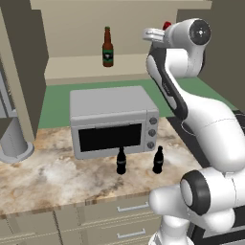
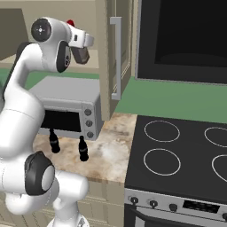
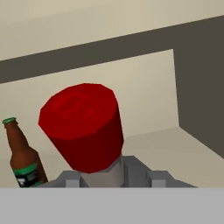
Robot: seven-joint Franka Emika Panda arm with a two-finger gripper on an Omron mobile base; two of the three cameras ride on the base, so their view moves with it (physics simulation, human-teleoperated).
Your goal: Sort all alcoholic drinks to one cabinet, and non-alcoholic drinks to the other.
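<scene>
Jaws [image 3: 103, 177] clamped on the neck of the grey bottle [image 3: 104, 174], just below its red cap [image 3: 83, 127], holding it up in front of the open cabinet [image 1: 81, 64]. Beer bottle [image 1: 108, 47] stands upright on the cabinet shelf, near and to the left of the held one in the hand view. Two black cola bottles [image 1: 121, 161] [image 1: 158, 160] stand on the tabletop [image 1: 57, 177] just in front of the toaster oven [image 1: 113, 120], apart from each other. A stove [image 2: 181, 155] adjoins the tabletop.
</scene>
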